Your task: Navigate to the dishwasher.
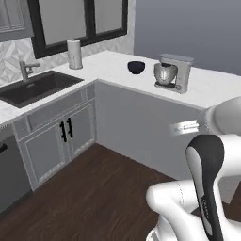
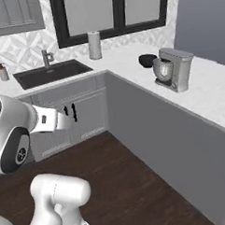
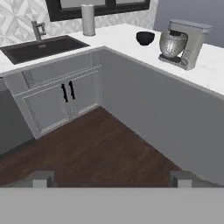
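- The dishwasher (image 1: 10,172) shows as a dark grey flat front at the far left edge of the left base view, under the worktop and just left of the sink cabinet; the end of its black bar handle is visible near its top. In the hand view its dark front (image 3: 11,127) sits at the left edge, again beside the cabinet doors.
- The gripper (image 3: 111,178) points out over the dark wood floor (image 1: 99,193); its two finger tips stand wide apart at the bottom of the hand view with nothing between them, so it is open and holds nothing.
- The white L-shaped worktop (image 1: 113,66) runs along the back wall and turns down the right side.
- A dark sink (image 1: 37,87) with a metal faucet (image 1: 26,69) is set into the worktop above two light grey framed cabinet doors (image 1: 61,139) with vertical black handles.
- A paper towel roll (image 1: 74,54) stands upright near the corner, below the black-framed window (image 1: 75,19).
- A black bowl (image 1: 136,67) sits just left of a silver stand mixer (image 1: 173,73), close but apart.
- A small soap bottle (image 2: 3,72) stands left of the sink in the right base view.
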